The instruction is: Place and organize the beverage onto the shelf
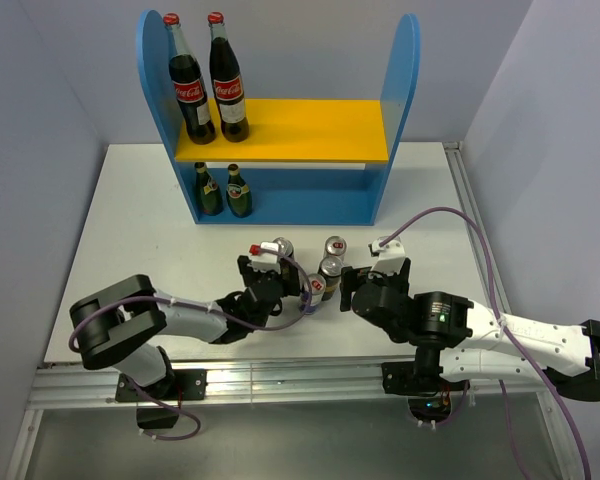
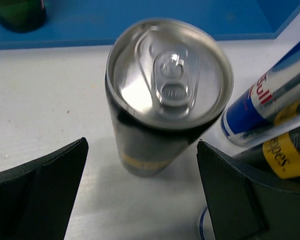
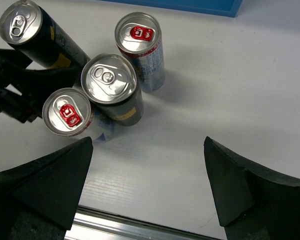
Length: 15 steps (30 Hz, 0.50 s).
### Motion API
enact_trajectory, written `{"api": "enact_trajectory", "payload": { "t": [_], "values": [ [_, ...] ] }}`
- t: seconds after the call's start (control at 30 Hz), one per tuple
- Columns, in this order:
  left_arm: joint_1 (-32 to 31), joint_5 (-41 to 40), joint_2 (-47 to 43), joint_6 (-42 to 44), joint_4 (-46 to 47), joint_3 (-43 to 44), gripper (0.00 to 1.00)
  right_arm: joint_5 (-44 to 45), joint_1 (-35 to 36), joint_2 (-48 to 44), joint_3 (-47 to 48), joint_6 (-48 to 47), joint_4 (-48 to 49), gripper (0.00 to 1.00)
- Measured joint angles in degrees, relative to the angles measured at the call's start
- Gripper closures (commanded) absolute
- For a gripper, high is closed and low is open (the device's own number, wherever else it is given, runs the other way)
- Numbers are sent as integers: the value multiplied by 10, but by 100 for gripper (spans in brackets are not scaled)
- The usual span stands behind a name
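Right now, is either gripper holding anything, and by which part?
Nothing is held. The left gripper stands open astride a tall dark can, not clamped on it. The right gripper is open over the table, with nothing in it.
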Motion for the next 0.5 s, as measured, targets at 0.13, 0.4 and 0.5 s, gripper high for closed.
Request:
{"api": "enact_trajectory", "payload": {
  "t": [0.13,0.4,0.5],
  "values": [
    [16,16,27,13,17,26,4,0,1,-2,0,0,0,1],
    [46,41,75,22,34,65,51,0,3,-2,0,0,0,1],
    [53,42,83,30,36,72,73,0,3,-2,0,0,0,1]
  ]
}}
